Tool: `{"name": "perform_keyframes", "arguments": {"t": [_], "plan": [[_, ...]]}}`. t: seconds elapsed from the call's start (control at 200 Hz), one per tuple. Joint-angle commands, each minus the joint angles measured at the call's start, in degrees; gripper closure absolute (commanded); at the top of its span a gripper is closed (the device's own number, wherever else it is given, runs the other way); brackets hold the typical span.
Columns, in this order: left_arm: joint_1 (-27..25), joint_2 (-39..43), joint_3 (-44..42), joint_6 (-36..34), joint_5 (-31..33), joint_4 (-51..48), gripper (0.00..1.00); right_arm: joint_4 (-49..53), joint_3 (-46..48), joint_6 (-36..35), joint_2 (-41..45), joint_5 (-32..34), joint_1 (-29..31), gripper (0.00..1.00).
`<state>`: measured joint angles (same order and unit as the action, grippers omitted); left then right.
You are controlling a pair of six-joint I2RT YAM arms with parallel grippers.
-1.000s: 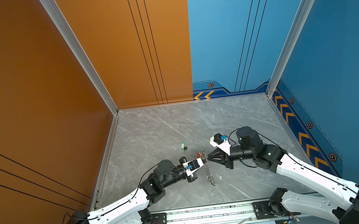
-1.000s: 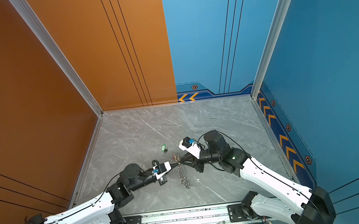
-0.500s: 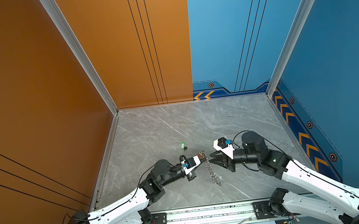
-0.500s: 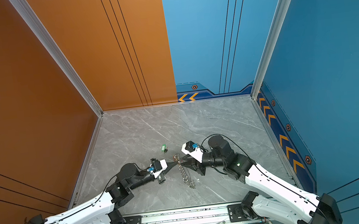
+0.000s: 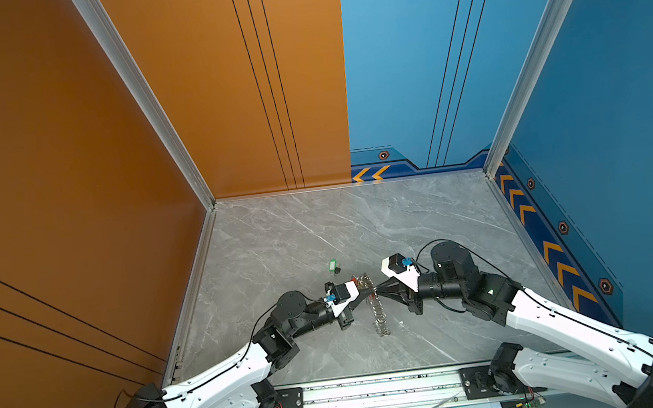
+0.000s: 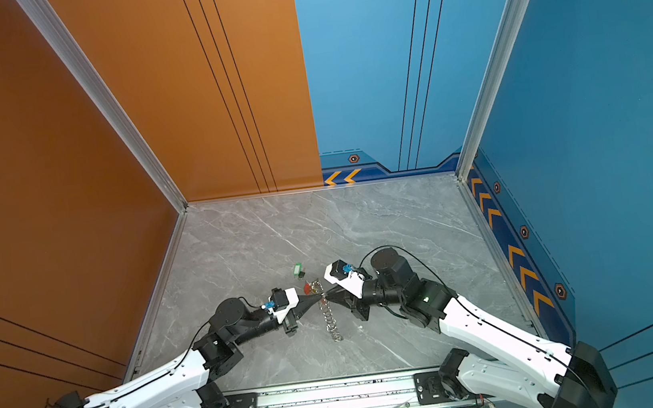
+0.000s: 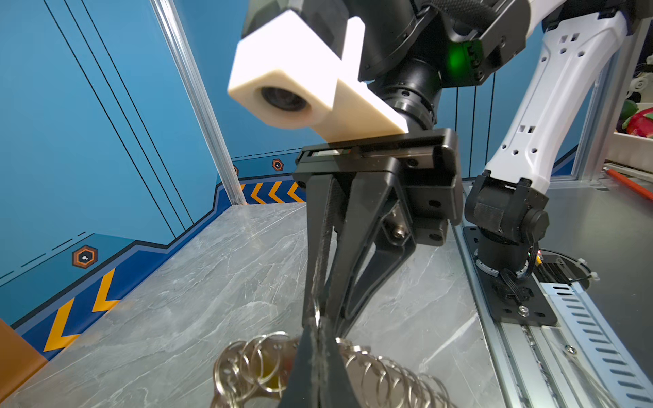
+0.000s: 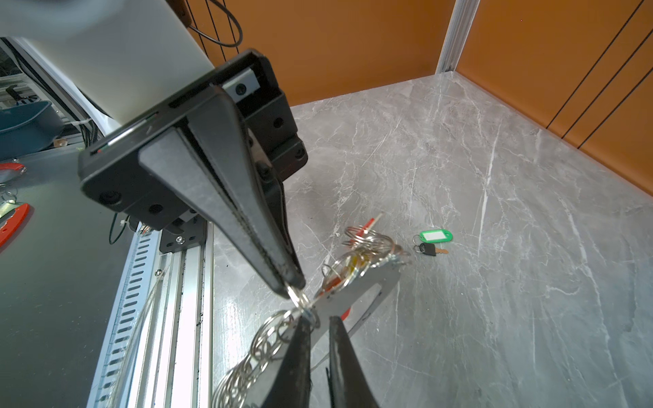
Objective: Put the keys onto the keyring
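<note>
The left gripper [image 8: 291, 284], fingers pressed together, pinches one wire ring of the keyring [image 8: 263, 339] held above the bench [image 8: 494, 300]. This likely steadies it for the right gripper [image 8: 319, 321], whose fingers are narrowly spread at that ring. The green-tagged key [image 8: 435, 236] lies apart.

Keyring [image 5: 378, 312]: flat strap edged with silver wire rings; one ring pinched in left gripper [image 8: 295, 282] jaws, rest stretching away from the tips. Green-tagged key [image 8: 435, 236]: loose, well beyond both jaws.

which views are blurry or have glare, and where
Left wrist view: rings of the keyring nearest the lens are out of focus; right wrist view: bright glare on the metal rail, green-tagged key sharp; both top views: evenly lit, sharp.
</note>
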<state>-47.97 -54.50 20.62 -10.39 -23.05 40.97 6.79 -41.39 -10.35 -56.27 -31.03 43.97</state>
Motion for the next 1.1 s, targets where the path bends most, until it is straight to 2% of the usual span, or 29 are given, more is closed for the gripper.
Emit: {"name": "perform_keyframes", "arguments": {"t": [0.0,0.18,0.325,0.425,0.801,1.096], "plan": [[0.6,0.1,0.3,1.7,-1.8,6.7,1.00,-0.2,0.2,-0.8,0.5,1.0,0.5,0.86],[0.7,0.3,-0.2,1.1,-0.5,6.7,1.00,-1.2,1.7,0.3,4.5,2.7,-1.5,0.85],[0.6,0.2,-0.4,0.8,-0.5,6.8,1.00,-2.8,2.8,1.5,6.5,4.6,-1.8,0.73],[0.6,-0.1,-0.2,1.0,-1.9,6.7,1.00,-4.3,3.2,2.1,6.9,5.1,-1.9,0.71],[0.5,-1.1,0.5,2.0,-6.2,6.7,1.00,-3.6,1.1,2.1,5.3,-4.1,-1.9,0.75],[0.6,-1.8,1.1,2.7,-8.5,6.7,1.00,-1.6,0.1,1.0,4.3,-6.0,-1.6,0.81]]}}
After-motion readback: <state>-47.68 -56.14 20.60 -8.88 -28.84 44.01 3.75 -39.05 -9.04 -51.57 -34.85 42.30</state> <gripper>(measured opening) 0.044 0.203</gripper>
